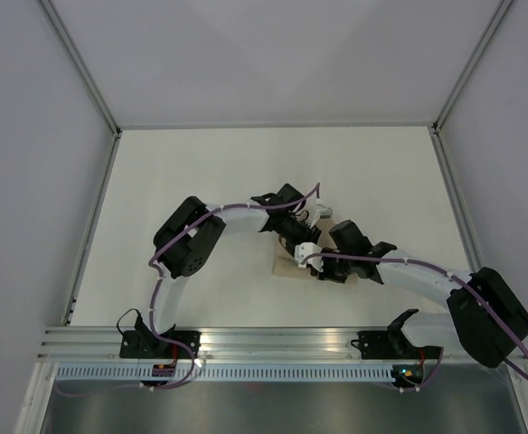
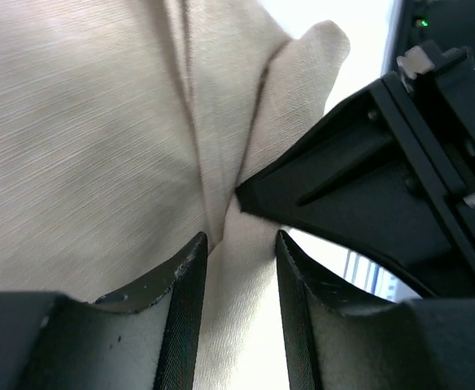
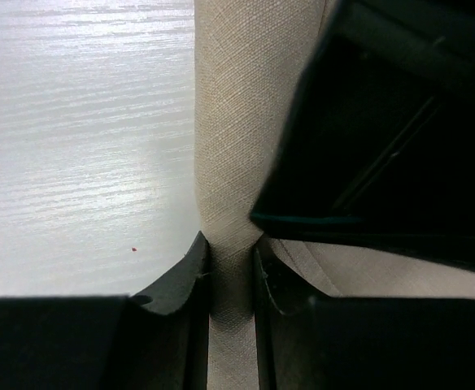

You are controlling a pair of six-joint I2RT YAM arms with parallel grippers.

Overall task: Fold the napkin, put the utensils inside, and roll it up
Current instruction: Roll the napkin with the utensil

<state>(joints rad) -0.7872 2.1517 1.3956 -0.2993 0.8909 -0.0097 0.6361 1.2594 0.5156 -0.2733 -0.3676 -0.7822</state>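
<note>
Both grippers are at the napkin (image 1: 287,265), mid-table (image 1: 201,163). Cloth is a broad, partly folded tan sheet, not a full spread square. Folding looks still under way, judging by that size; layered ridges show in both wrist views.

Right gripper (image 3: 231,241) clamps a narrow ridge of cloth, fingers pressed tight on it. Left gripper (image 2: 240,237) straddles another fold with jaws wider apart. Cloth fills the gap, but I cannot tell whether it pinches or only brackets.

Fork not visible in any view; possibly wrapped inside, unknown.

No roll yet: cloth reads as a partly folded sheet, not a cylinder. Likely left: finish folding, place the utensils if not already inside, then roll it up.
</note>
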